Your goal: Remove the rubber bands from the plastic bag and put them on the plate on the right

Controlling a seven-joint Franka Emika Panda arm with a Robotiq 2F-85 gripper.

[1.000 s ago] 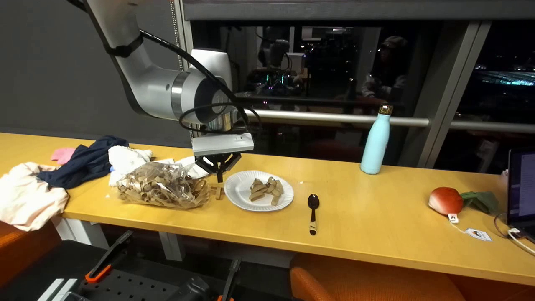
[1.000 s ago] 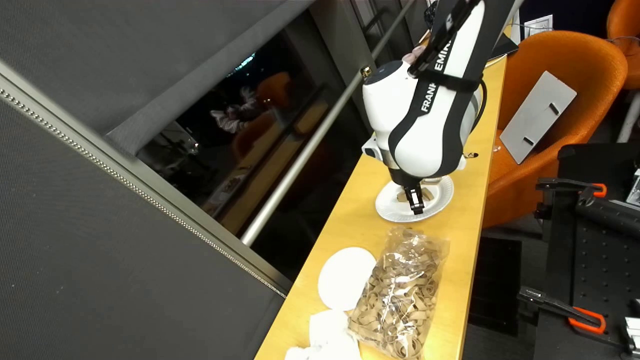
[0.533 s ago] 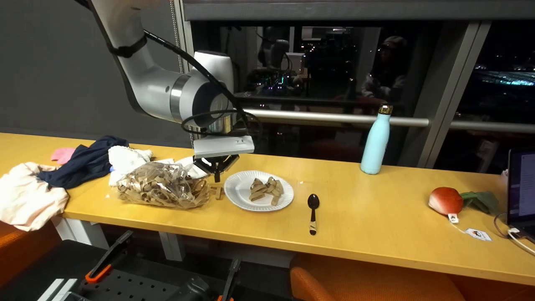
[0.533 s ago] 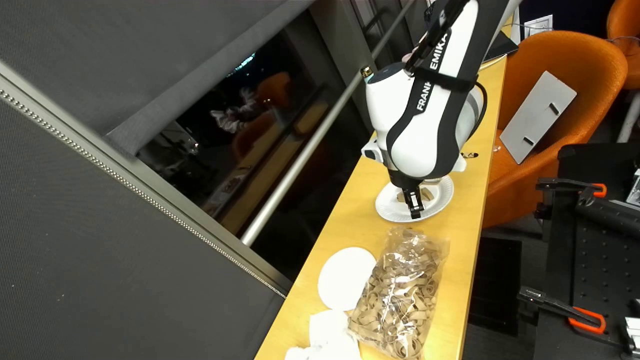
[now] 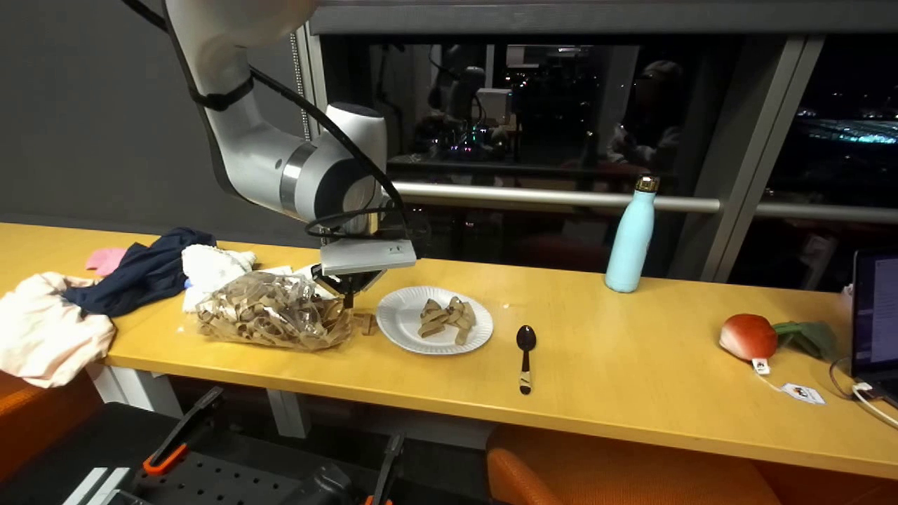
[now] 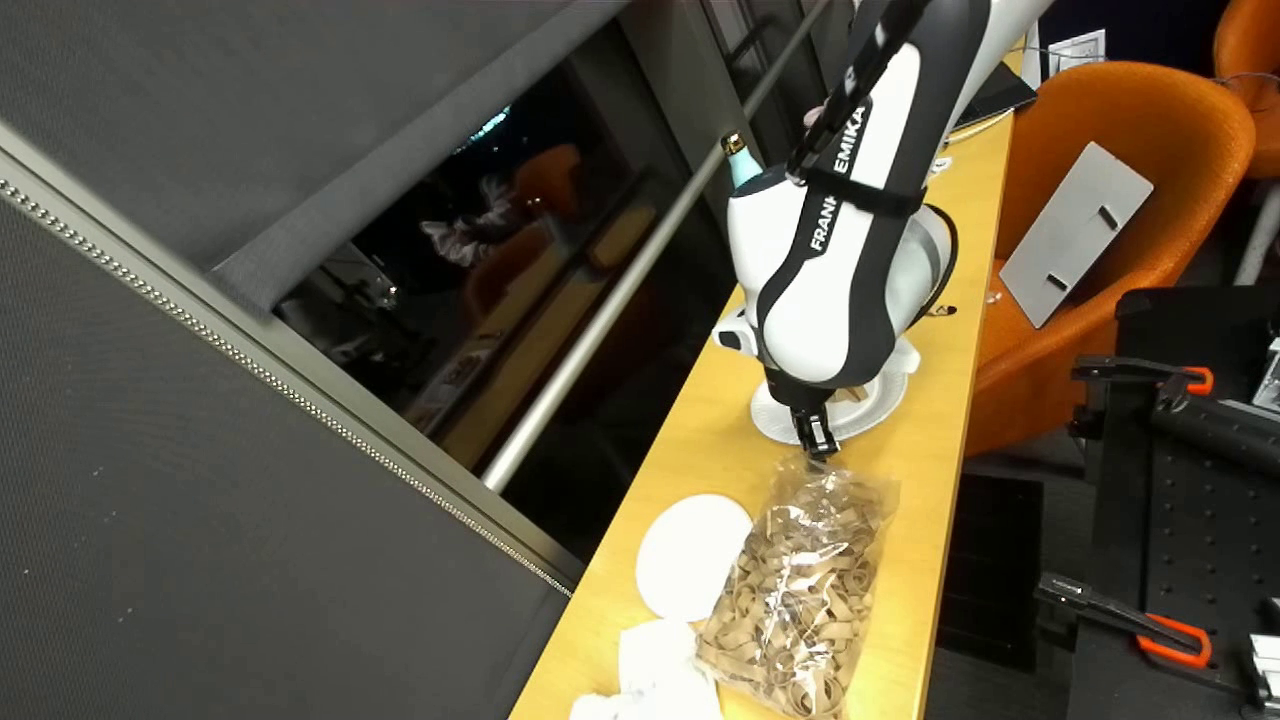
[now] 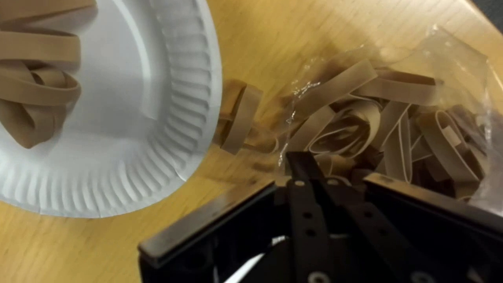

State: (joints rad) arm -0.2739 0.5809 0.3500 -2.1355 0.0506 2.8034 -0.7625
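Note:
The clear plastic bag lies on its side, full of tan-brown rubber bands; it also shows in an exterior view. Its end towards the plate shows in the wrist view, with rubber bands behind the film. A few loose bands lie on the table between bag and plate. The white fluted plate holds a small heap of bands. My gripper is shut, fingertips together, nothing visible between them. In the wrist view it is over the bag's plate-side end; I cannot tell whether it touches.
A smaller white round dish and a white cloth lie beside the bag. Dark and pale cloths lie further along. A spoon, a blue bottle, a red-white toy and a laptop stand beyond the plate.
My gripper has moved down and away from the plate towards the bag's near end, staying shut. The bag, plate and bands have not visibly moved.

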